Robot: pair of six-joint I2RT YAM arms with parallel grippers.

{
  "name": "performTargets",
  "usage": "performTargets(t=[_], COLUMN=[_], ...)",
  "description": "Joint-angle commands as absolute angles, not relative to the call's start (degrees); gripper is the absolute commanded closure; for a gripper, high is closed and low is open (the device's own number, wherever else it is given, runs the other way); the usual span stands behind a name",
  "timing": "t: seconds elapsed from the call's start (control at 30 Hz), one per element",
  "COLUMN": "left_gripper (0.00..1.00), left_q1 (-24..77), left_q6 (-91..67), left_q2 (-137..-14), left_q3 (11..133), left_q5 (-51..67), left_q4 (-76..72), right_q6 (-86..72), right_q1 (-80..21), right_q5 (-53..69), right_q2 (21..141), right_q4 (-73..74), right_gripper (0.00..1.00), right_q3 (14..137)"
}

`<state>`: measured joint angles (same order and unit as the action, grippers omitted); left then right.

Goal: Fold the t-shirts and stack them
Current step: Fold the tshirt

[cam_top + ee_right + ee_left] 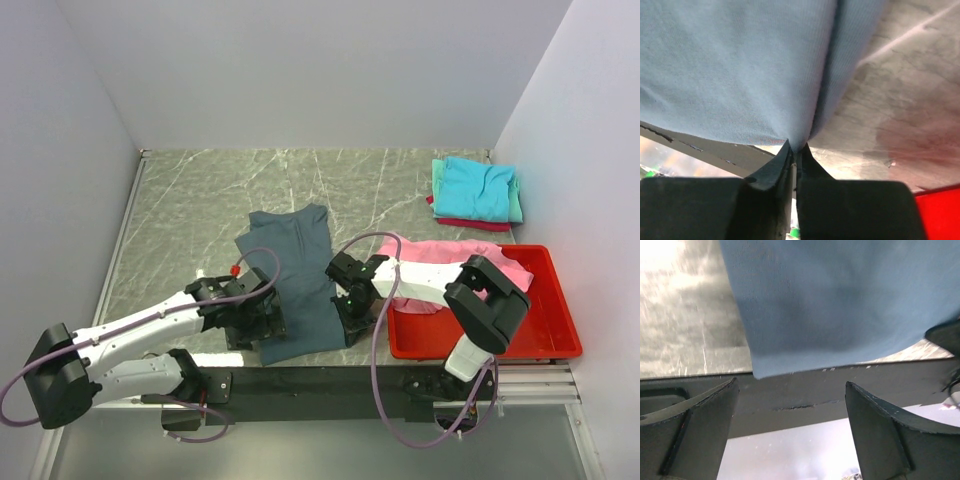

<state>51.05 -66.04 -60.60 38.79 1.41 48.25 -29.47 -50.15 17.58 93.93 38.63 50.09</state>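
The slate blue-grey t-shirt [300, 280] lies as a long folded strip down the middle of the table, its near end at the front edge. My right gripper [352, 322] is shut on the shirt's near right edge [800, 135], the cloth pinched between the fingertips. My left gripper [252, 330] is open beside the shirt's near left corner [760, 371], holding nothing. A pink t-shirt [450, 262] drapes over the red bin's rim. Folded turquoise [478, 187], mint and red tees are stacked at the far right.
The red plastic bin [545, 330] stands at the near right, next to my right arm. The table's dark front rail [805, 390] runs just below the shirt's near end. White walls enclose the table on three sides.
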Motion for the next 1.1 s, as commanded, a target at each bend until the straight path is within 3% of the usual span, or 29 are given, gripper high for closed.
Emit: performTargets(t=[0.0,0.17,0.43,0.83,0.93,1.07], left_gripper=[0.07,0.10,0.24,0.27,0.32,0.51], left_q1=[53.9,56.8,63.4,63.4,63.4,63.4], left_q6=[-68.7,-69.8,-74.8,-73.0,-73.2,-73.6], left_q2=[-61.0,-62.1,-65.8,-73.3,-73.7,-73.0], left_q3=[38.6,38.0,35.4,35.1,33.8,33.0], left_q5=[0.2,-1.5,-1.8,-4.7,-4.3,-3.8], left_q4=[51.0,51.8,51.3,43.2,42.5,42.3], right_q6=[-28.3,-28.3,-28.6,-28.5,-28.7,-28.7], right_q1=[-50.8,-50.9,-50.9,-50.9,-50.8,-50.8], right_q5=[16.8,17.1,16.7,16.5,16.2,15.8], right_q2=[95.8,96.6,96.7,96.7,96.3,96.3], right_q4=[38.9,40.4,41.0,41.2,41.1,41.4], right_gripper=[1.00,1.00,1.00,1.00,1.00,1.00], right_q3=[51.1,52.2,52.5,52.6,52.4,52.5])
